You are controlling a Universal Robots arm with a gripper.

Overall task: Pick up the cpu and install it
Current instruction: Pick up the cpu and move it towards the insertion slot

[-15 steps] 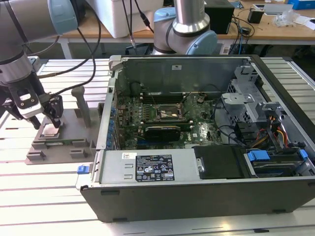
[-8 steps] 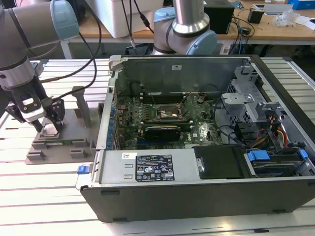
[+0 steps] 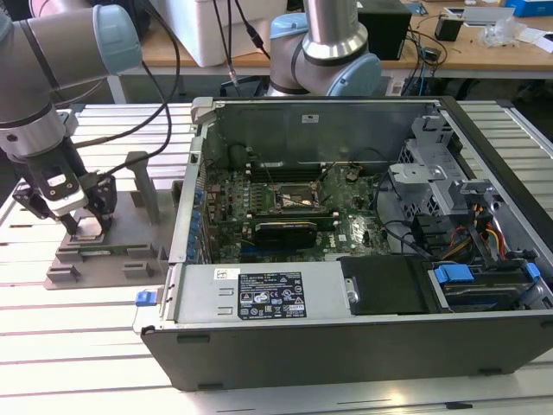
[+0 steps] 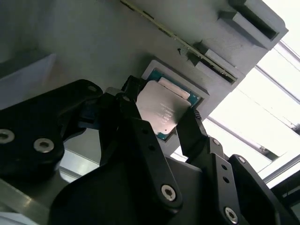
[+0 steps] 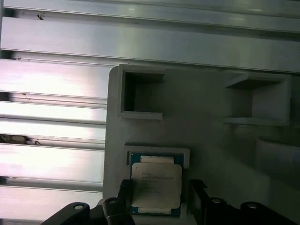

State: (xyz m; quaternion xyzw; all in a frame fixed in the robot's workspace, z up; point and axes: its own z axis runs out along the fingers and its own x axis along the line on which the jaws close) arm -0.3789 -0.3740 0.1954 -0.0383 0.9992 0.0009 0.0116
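I have the gripper (image 3: pixel 83 223) down over the grey holder (image 3: pixel 130 252) on the counter (image 3: pixel 78 337), to the exterior view's left of the open computer case (image 3: pixel 363 341). In both wrist views the cpu (image 4: pixel 161 110) (image 5: pixel 155 184) lies flat in the holder's square recess. The fingers (image 4: pixel 140 133) stand open on either side of it, close to its edges with a slim gap showing.

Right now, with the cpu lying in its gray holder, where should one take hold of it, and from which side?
Probably best: grip the cpu by two opposite thin edges, coming straight down from above. It lies flat in a shallow recess of the gray holder, silver top up, so sideways access looks blocked. The pincer sits right over it.
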